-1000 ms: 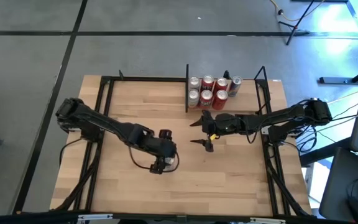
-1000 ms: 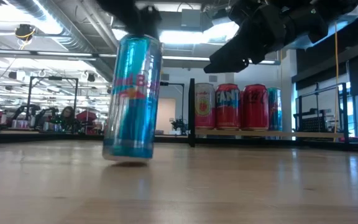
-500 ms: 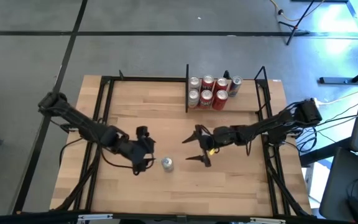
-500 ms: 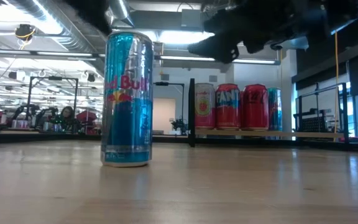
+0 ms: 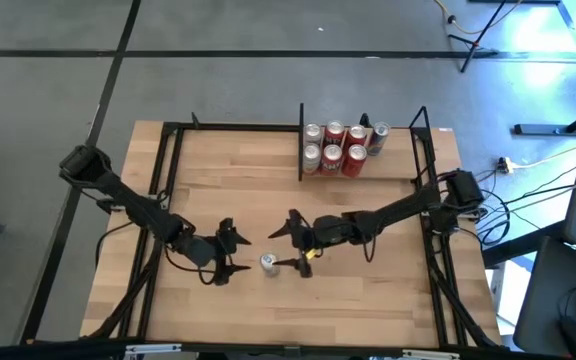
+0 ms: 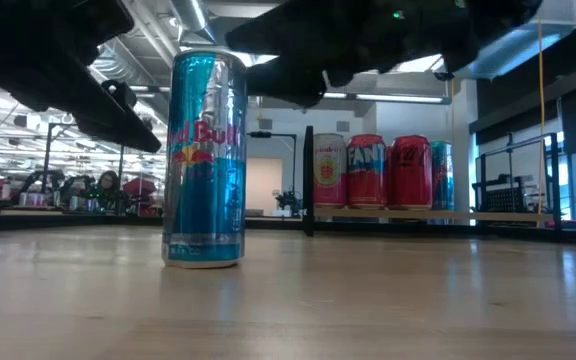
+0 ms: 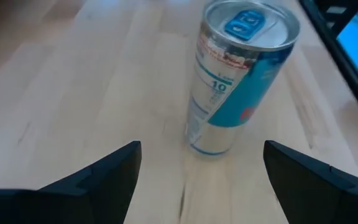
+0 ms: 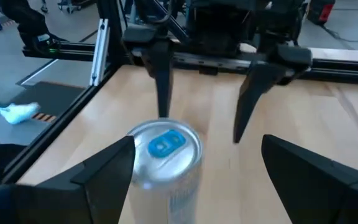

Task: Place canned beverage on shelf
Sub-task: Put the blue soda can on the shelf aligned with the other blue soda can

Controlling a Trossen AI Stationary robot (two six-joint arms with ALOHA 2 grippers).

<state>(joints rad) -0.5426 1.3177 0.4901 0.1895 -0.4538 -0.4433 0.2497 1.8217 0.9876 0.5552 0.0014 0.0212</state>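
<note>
Left gripper (image 5: 230, 250) sits low over the table just left of the can, fingers spread apart, nothing between them; its wrist view looks straight at the blue can (image 7: 238, 74) standing free beyond the fingertips. The can (image 5: 267, 263) stands upright on the bare wood near the table's middle, well apart from the shelf (image 5: 393, 165) at the far edge, where seven cans (image 5: 343, 146) already fill most of the bay beside the black divider plate (image 5: 300, 142). Right gripper (image 5: 298, 245) is just right of the can, jaws also wide, empty. Handling judgement: tall slim aluminium can, smooth and slippery, thin wall dents under hard squeeze; narrow base makes it tippy. Weight unknown; tab looks unopened, so probably full. Best hold: mid-body, fingers across the diameter, kept vertical.
</note>
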